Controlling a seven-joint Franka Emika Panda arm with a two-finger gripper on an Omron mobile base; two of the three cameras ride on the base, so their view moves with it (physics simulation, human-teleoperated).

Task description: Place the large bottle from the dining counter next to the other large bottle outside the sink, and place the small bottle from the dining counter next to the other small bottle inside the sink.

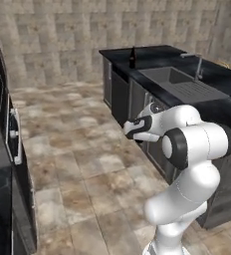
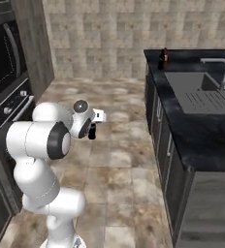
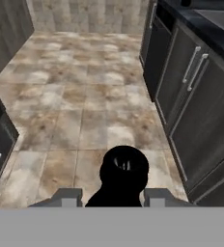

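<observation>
My gripper [image 3: 113, 197] is shut on a near-black bottle [image 3: 123, 169], seen end-on between the two fingertips over the tiled floor. How tall it is cannot be judged from here, so I cannot tell whether it is the large or the small bottle. The gripper [image 1: 132, 130] [image 2: 92, 128] hangs in the aisle, well short of the sink [image 1: 170, 75] [image 2: 192, 85]. A tall dark bottle with a red label, the other large bottle [image 1: 132, 59] [image 2: 164, 58], stands upright on the black counter at the sink's far end. The dining counter is out of view.
A curved faucet [image 1: 197, 64] [image 2: 223, 68] rises at the sink's far side. Dark cabinet doors with bar handles [image 3: 191, 87] line the counter's front. A tall dark oven unit [image 2: 8, 72] stands across the aisle. Open tiled floor [image 1: 77, 149] lies between them.
</observation>
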